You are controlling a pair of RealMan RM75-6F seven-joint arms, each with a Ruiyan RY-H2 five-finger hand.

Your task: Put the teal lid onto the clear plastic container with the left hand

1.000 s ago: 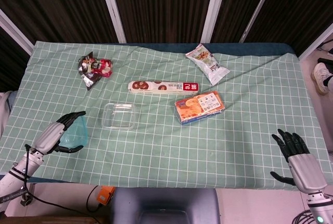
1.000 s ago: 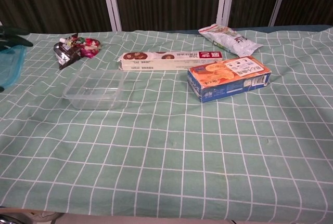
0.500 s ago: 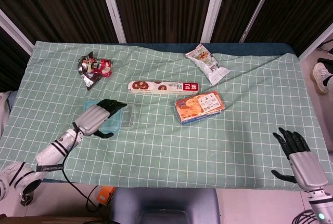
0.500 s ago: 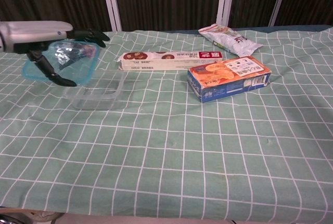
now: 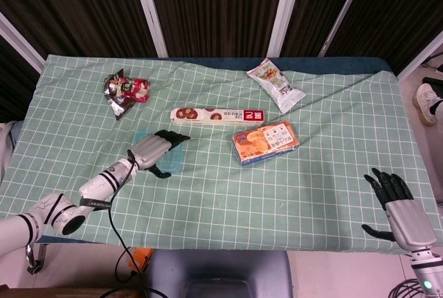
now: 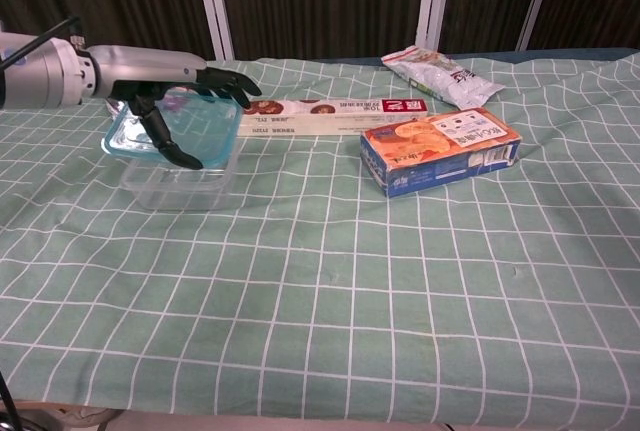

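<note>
1. Chest view: the left hand [image 6: 165, 86] holds the teal lid [image 6: 180, 129] just above the clear plastic container [image 6: 180, 183], fingers stretched over the lid's top and thumb reaching over it to its near edge. Whether lid and container rim touch cannot be told.
2. Head view: the left hand [image 5: 154, 151] and the teal lid [image 5: 165, 157] cover nearly all of the container; only lid edges show past the fingers.
3. Right hand [image 5: 401, 209] hangs off the tabletop's near right corner, fingers spread and holding nothing; the chest view does not show it.
4. Container position: left of centre on the tabletop, nearer than the long biscuit box [image 6: 330, 114].
5. Orange cracker box [image 6: 440, 149] lies right of the container; the white snack bag [image 6: 437, 73] is by the far edge; the dark wrapper [image 5: 124, 92] is toward the far left corner.
6. Change from half a second ago: the hand and lid have moved rightward, from the container's left rim to directly over it.
</note>
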